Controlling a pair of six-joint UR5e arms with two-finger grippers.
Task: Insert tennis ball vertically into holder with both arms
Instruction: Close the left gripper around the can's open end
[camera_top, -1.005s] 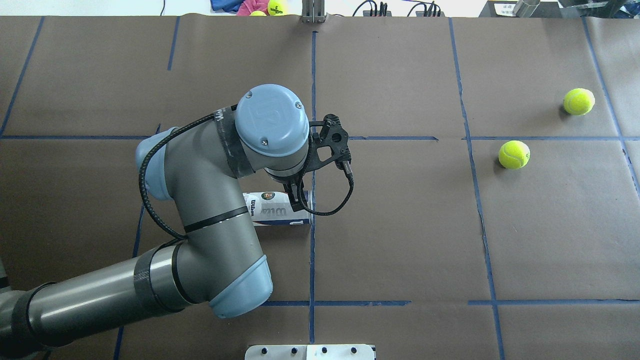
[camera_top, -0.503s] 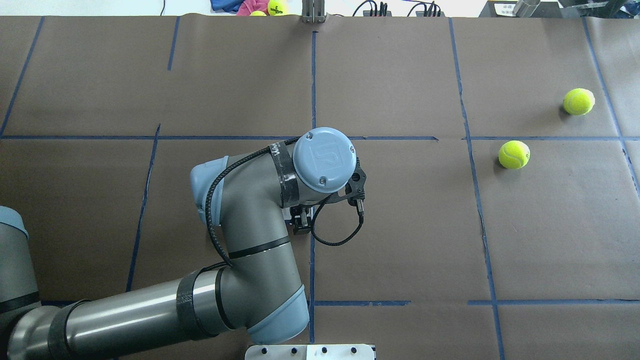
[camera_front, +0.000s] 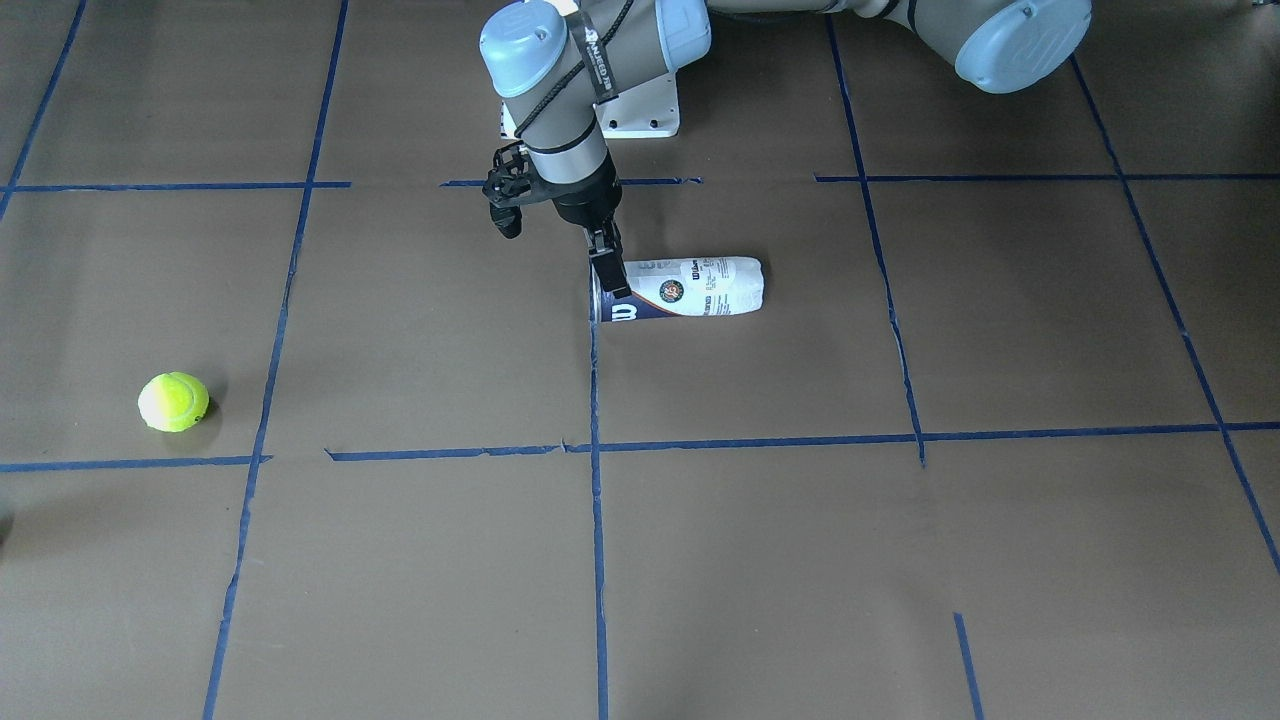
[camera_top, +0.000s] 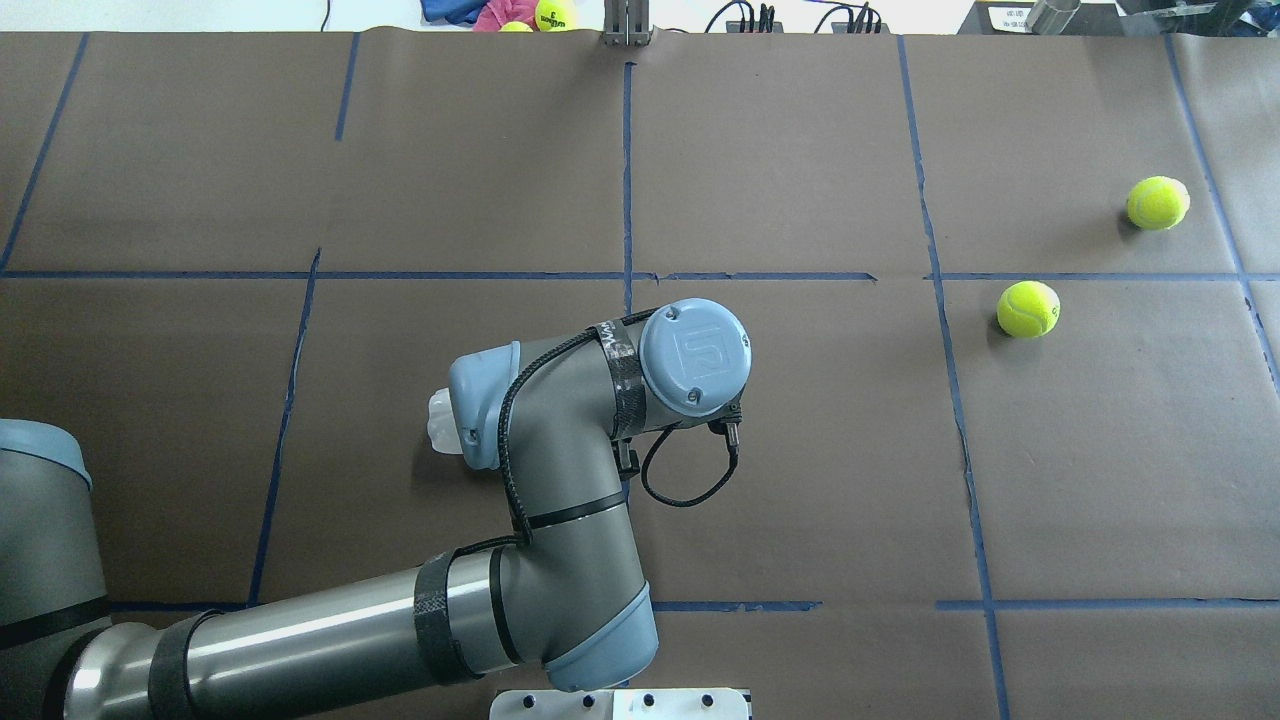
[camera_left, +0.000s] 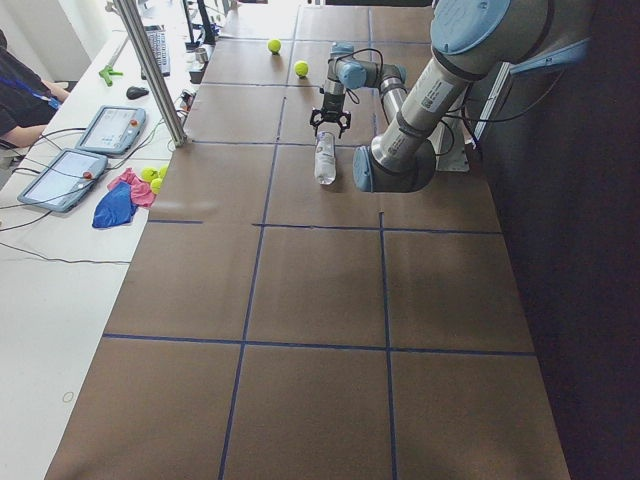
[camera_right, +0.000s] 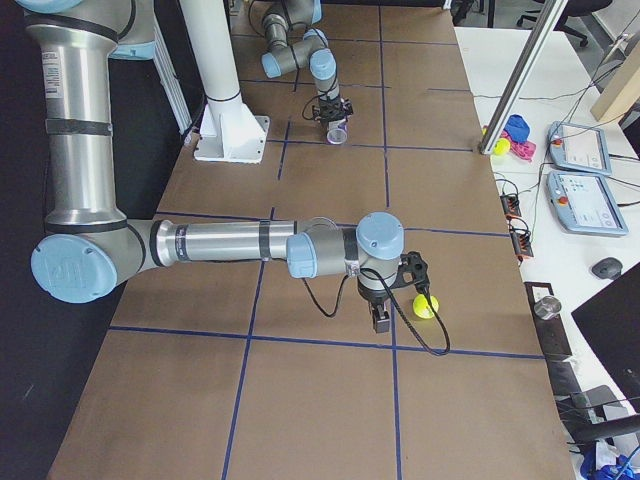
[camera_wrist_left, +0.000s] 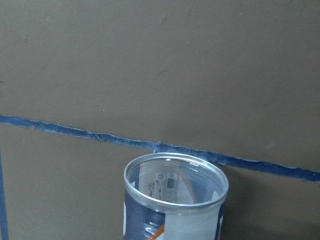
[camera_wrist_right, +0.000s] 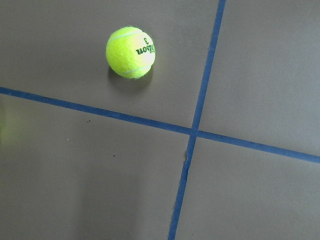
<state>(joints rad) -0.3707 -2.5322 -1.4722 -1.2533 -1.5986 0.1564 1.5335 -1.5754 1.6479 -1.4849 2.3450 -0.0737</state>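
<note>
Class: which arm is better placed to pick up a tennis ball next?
Right. The right gripper hangs beside a tennis ball; the left gripper is at the lying holder's open end.

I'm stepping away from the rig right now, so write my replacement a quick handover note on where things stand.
Left gripper: at the open rim of the can; open.
Right gripper: seen only from the right side, by a tennis ball; state unclear.
Can lies on its side, no ball inside; second ball loose nearer the robot.
Done: nothing inserted. To do: stand the can upright, pick a ball, drop it in.
</note>
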